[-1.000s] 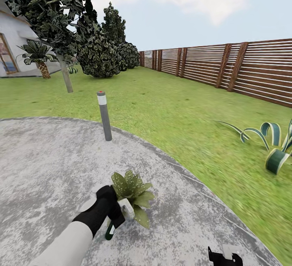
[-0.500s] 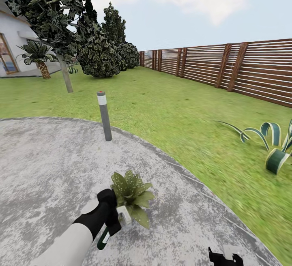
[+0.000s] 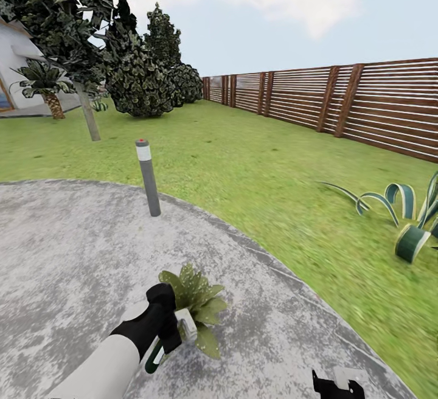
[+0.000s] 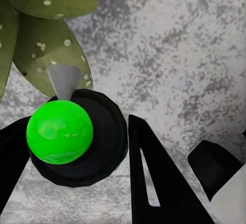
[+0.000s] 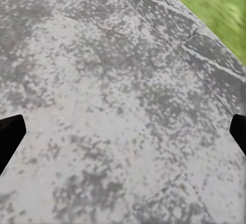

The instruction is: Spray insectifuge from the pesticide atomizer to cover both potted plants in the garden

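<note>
Pesticide atomizer (image 3: 167,341) sits in the left gripper (image 3: 165,320), low over the grey paved patio (image 3: 61,253), its grey nozzle touching or just short of the potted plant (image 3: 193,301); can't tell which. Bottle body slants down and back toward the robot, dark green with a white band. From the left wrist view, the atomizer's bright green cap (image 4: 59,131) on its black collar is clamped between the black fingers (image 4: 154,178), the grey nozzle pointing at the plant's speckled leaves (image 4: 46,34), very close. Claw closed around the bottle.

Left arm (image 3: 103,362) reaches forward from lower left, white forearm, black wrist, pitched slightly down toward the plant.

Right gripper (image 3: 336,384) hangs low at the lower right, well apart from the plant. In the right wrist view its two black fingertips (image 5: 10,137) sit wide apart at the picture's edges, nothing between them but patio paving.

Around: grey bollard light (image 3: 147,177) upright at the patio's far edge, lawn (image 3: 255,168) beyond, striped agave (image 3: 407,216) on the grass to the right, brown slatted fence (image 3: 340,104) along the right, trees (image 3: 79,34) and a small palm (image 3: 45,86) at left. Nothing stands between atomizer and plant.
</note>
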Robot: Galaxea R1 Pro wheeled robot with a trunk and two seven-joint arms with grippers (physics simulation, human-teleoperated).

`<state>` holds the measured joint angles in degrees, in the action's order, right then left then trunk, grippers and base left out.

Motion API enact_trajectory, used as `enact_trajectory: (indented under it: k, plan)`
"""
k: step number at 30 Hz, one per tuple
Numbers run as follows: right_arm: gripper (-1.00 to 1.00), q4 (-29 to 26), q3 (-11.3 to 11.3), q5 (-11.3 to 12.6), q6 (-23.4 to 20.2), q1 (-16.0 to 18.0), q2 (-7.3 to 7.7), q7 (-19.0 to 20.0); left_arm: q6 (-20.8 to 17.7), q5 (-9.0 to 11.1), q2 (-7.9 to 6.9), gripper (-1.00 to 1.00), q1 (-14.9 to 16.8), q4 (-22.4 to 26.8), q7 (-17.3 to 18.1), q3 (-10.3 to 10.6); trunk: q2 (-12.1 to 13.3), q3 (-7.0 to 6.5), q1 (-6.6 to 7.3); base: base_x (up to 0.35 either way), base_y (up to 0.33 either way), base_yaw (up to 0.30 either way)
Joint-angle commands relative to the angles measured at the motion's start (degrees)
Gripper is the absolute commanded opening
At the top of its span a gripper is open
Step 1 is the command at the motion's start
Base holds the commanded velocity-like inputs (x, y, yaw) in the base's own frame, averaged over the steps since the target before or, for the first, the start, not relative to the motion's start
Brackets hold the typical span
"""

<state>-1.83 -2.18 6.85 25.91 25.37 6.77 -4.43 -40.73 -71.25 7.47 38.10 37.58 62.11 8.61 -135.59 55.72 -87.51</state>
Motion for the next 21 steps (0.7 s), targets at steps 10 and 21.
enact_trajectory:
  k: [10, 21]
  plan:
    - [1.0, 0.07, -0.28, 0.53, 0.2, 0.03, 0.0, 0.03, -0.17, -0.22, -0.09, -1.0, -2.31, -4.07, 0.37, -0.18, -0.02, 0.06, 0.01, 0.001, 0.0, -0.001]
    - [1.0, 0.07, -0.28, 0.53, 0.2, 0.03, 0.0, 0.03, -0.49, -0.11, 1.3, -1.0, 2.35, -3.13, 6.08, -0.11, -0.02, 0.06, 0.01, 0.0, 0.0, 0.0]
